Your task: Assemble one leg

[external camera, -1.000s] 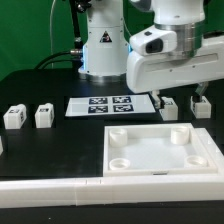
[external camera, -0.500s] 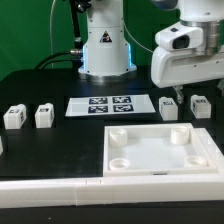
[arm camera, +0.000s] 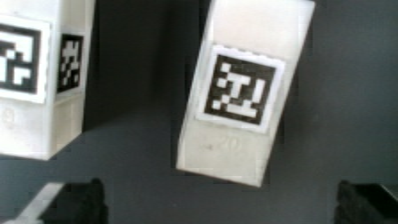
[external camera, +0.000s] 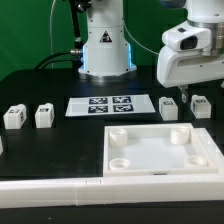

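Two white legs with black-and-white tags lie on the dark table at the exterior view's right, one (external camera: 168, 108) nearer the marker board and one (external camera: 200, 106) further right. Two more legs (external camera: 13, 117) (external camera: 43, 115) lie at the left. My gripper (external camera: 186, 94) hovers just above the right pair, open and empty. In the wrist view one leg (arm camera: 249, 95) lies ahead of the gap between my dark fingertips (arm camera: 71, 202), with a second leg (arm camera: 39, 75) beside it. My gripper (arm camera: 217, 205) touches neither.
The marker board (external camera: 110, 104) lies in the middle of the table. The large white square panel (external camera: 160, 150) with round corner sockets lies in front of the right legs. A long white rail (external camera: 50, 188) runs along the front edge. The robot base (external camera: 105, 45) stands behind.
My gripper has moved toward the exterior view's right, from over the nearer of the two right legs toward the further one. Nothing else has moved.
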Robot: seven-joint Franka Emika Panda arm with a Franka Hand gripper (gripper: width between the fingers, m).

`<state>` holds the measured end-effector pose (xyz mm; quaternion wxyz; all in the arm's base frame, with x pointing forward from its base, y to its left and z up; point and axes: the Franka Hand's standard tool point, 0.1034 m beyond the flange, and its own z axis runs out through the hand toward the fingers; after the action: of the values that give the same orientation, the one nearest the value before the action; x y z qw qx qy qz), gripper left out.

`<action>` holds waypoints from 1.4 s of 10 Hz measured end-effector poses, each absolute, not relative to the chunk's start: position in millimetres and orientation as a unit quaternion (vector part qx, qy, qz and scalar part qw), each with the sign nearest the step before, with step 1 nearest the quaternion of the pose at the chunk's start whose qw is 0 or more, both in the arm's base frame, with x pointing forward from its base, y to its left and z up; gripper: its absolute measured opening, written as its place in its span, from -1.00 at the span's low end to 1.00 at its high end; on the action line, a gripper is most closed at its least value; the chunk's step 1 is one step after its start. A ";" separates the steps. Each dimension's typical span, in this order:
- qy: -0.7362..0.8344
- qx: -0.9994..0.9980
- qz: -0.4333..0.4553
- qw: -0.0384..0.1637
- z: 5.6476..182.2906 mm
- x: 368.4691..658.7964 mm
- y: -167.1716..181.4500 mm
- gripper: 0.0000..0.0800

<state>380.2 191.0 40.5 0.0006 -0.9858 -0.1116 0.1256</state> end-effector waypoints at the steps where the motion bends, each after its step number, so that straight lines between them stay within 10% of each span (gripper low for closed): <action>1: -0.113 -0.979 0.169 -0.008 41.6 384.3 191.3 0.62; 7: -0.061 -0.890 0.446 -0.073 27.3 369.1 177.1 0.62; 14: -0.061 -0.886 0.453 -0.074 28.0 359.8 197.8 0.62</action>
<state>359.8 197.8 28.0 -0.0737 -0.8863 -0.0611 0.4531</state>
